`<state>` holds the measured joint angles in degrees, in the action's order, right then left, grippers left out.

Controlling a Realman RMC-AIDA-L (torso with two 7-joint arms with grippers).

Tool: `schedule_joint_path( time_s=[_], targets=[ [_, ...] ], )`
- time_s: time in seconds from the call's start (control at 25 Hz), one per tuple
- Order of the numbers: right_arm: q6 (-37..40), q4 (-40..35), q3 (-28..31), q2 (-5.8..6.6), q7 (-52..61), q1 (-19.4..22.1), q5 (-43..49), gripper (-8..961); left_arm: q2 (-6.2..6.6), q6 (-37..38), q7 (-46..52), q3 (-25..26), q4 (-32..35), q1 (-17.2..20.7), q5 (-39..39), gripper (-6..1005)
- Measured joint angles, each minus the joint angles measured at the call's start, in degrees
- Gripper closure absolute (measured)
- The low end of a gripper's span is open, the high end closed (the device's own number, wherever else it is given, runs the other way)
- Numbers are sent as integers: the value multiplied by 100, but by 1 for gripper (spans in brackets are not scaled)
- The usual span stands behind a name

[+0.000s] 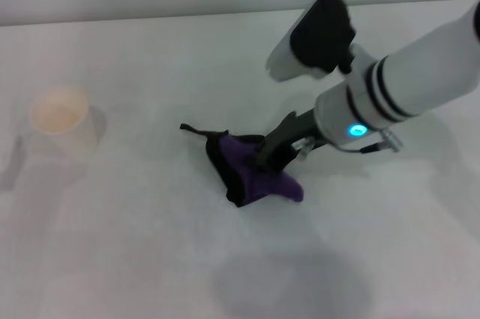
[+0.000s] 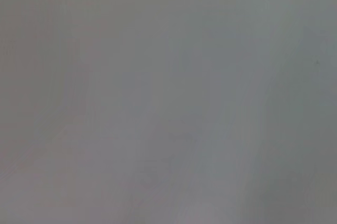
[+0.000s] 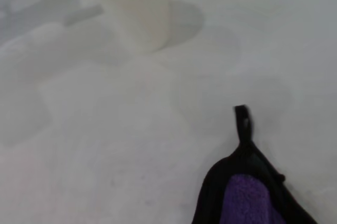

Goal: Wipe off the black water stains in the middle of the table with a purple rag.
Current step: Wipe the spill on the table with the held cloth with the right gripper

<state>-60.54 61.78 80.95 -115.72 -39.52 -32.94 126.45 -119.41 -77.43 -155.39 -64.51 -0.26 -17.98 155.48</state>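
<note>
The purple rag (image 1: 251,170) with black edging lies bunched on the white table (image 1: 150,244) near its middle, its black corner loop (image 1: 196,130) pointing left. My right gripper (image 1: 271,155) comes down from the right and is shut on the rag's top, pressing it to the table. The right wrist view shows the rag's black-edged corner (image 3: 247,192) and its loop (image 3: 242,118). The black water stains are hidden or out of view. My left gripper is out of view; its wrist view shows only plain grey surface.
A white paper cup (image 1: 61,118) stands at the left of the table, well apart from the rag, and shows in the right wrist view as the paper cup (image 3: 134,2). The table's far edge (image 1: 150,19) meets a pale wall.
</note>
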Motion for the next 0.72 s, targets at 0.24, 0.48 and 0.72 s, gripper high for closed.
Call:
schedule_joint_path(
  time_s=[0.24, 0.48, 0.72],
  targets=[
    [721, -581, -665, -17, -96, -154, -447, 854, -3, 0, 0, 0, 0, -6, 0, 114],
    [955, -698, -986, -21, -513, -101, -1040, 856, -4, 5, 0, 0, 0, -22, -4, 114],
    [605, -946, -1074, -9, -1112, -128, -1884, 855, -4, 9, 0, -5, 0, -69, -27, 114]
  ],
)
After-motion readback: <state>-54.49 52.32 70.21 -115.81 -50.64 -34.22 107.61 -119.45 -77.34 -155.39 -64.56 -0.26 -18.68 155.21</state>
